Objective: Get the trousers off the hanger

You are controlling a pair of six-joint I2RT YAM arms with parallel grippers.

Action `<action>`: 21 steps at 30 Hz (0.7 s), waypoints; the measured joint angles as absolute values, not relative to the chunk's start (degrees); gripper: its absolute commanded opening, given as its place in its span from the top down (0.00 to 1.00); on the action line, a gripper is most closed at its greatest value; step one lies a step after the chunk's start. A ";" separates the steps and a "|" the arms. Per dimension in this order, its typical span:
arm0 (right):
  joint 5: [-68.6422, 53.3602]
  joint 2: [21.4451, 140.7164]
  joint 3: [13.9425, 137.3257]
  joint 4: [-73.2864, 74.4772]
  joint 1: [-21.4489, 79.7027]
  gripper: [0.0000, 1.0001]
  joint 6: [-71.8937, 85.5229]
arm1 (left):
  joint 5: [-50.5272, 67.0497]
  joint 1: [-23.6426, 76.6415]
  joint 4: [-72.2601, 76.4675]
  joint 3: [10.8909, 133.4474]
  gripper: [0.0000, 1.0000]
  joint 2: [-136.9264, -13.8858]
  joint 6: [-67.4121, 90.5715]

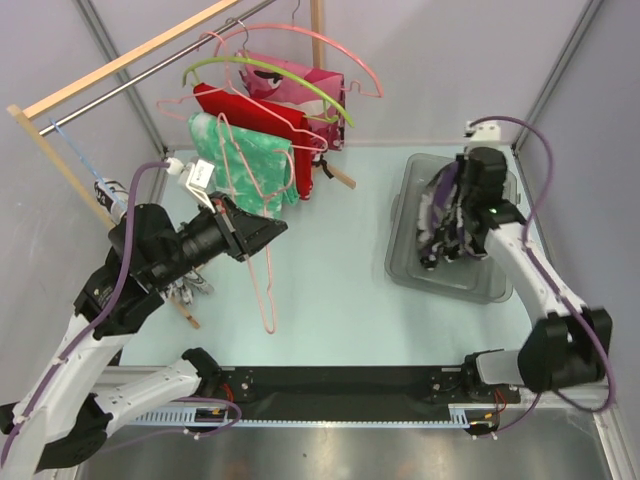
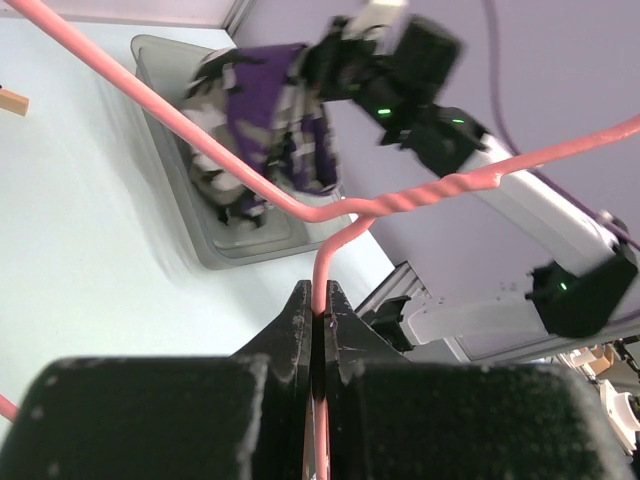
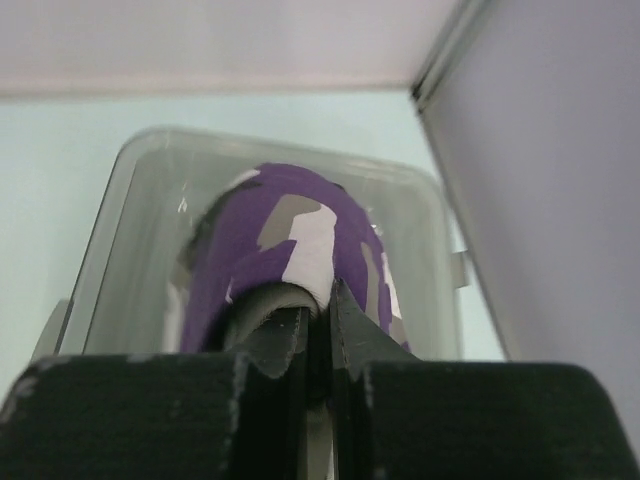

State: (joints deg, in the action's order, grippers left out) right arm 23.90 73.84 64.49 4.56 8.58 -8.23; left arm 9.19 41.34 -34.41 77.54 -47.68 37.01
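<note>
Pale table (image 1: pixel 340 270) bearing grey bin (image 1: pixel 404 222)

Open bench (image 1: pixel 340 290) between hanger (image 2: pixel 440 192) and bin (image 1: pixel 460 282)
Hung clothes (image 1: pixel 250 160) block the back left; the bin's walls close off the right side.

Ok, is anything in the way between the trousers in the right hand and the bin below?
Nothing visible. The right hand grips the trousers and they hang straight down into the grey bin. The pink hanger is off to the side in the left hand, clear of both.
</note>
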 measured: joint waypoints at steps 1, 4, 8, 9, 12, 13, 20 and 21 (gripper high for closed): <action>24.71 76.44 64.49 4.10 10.02 1.00 -8.29 | 9.17 41.34 -34.46 77.56 0.99 -47.59 37.01; 26.55 81.60 64.34 3.27 14.44 1.00 -8.43 | 9.17 41.34 -34.48 77.54 1.00 -47.42 37.04; 27.53 84.64 64.31 2.66 19.40 0.92 -7.31 | 9.15 41.34 -34.50 77.56 1.00 -47.18 37.21; 27.62 85.08 64.49 2.63 19.90 0.89 -6.90 | 9.13 41.34 -34.52 77.56 1.00 -47.18 37.28; 27.99 87.74 66.92 4.08 20.78 0.68 -4.43 | 9.02 41.34 -34.68 77.54 1.00 -47.09 37.50; 27.94 88.51 67.81 4.78 20.97 0.61 -3.75 | 8.95 41.34 -34.74 77.56 1.00 -47.09 37.50; 29.65 93.01 81.95 24.51 22.63 0.21 4.45 | 7.38 41.34 -34.87 77.52 1.00 -46.81 38.85; 30.04 92.82 83.64 27.55 22.90 0.18 5.32 | 7.09 41.34 -34.85 77.41 1.00 -46.70 39.00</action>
